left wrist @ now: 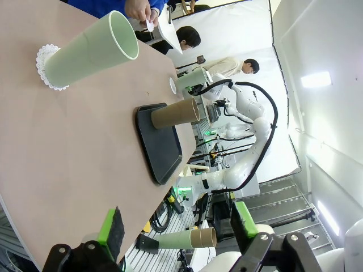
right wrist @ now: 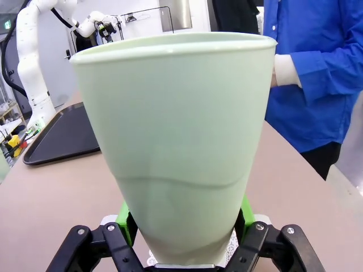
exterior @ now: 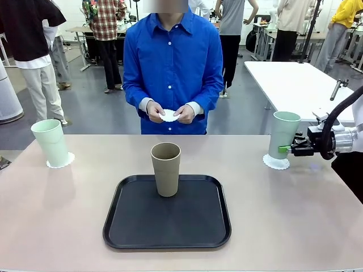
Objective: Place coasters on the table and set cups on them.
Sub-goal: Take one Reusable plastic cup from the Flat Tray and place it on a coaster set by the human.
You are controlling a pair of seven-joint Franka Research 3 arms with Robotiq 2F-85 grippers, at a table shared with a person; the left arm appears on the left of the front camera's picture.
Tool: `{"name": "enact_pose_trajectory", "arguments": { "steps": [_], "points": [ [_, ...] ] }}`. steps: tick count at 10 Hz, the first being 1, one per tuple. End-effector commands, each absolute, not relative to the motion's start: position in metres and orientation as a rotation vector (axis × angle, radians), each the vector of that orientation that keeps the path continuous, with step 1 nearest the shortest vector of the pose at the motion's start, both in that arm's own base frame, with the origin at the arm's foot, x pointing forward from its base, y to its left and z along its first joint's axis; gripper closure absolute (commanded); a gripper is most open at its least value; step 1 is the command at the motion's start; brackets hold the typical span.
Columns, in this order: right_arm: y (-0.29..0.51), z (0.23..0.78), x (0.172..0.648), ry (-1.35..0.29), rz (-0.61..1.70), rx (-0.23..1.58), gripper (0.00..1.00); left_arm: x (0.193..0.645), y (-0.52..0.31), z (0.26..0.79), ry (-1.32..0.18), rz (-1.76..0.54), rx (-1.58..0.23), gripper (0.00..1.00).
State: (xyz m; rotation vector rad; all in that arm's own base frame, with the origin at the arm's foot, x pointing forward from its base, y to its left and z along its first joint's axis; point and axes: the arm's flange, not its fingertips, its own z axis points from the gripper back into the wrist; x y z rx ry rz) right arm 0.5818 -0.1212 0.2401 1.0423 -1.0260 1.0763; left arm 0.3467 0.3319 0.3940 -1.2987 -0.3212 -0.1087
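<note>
A pale mint green cup (exterior: 283, 133) is held just above a white coaster (exterior: 276, 162) at the table's right side, and my right gripper (exterior: 287, 149) is shut on its lower part. In the right wrist view this cup (right wrist: 176, 141) sits between the green pads (right wrist: 126, 218) of my right gripper (right wrist: 184, 226). Another mint cup (exterior: 51, 141) stands on a coaster (exterior: 60, 161) at the far left. A tan cup (exterior: 165, 168) stands upright on the black tray (exterior: 130, 226). My left gripper (left wrist: 177, 226) is open and holds nothing, well short of the left cup (left wrist: 91, 51).
At the far side of the beige table (exterior: 295, 221) a person in a blue shirt holds a white coaster (exterior: 169, 115) in both hands. A white table (exterior: 295, 85) stands behind at the right. Other people stand farther back.
</note>
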Motion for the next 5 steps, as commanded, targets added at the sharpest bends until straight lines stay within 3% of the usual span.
{"name": "enact_pose_trajectory", "arguments": {
  "steps": [1, 5],
  "points": [
    [-0.1231, 0.2368, 0.5853, -1.027, 1.124, 1.056, 0.19, 0.3438, 0.3317, 0.3952, -0.326, -0.122, -1.299, 0.0],
    [-0.1197, 0.227, 0.5845, -1.026, 1.16, 1.06, 0.19, 0.3438, 0.3317, 0.3952, -0.326, -0.122, -1.299, 0.0]
  ]
}}
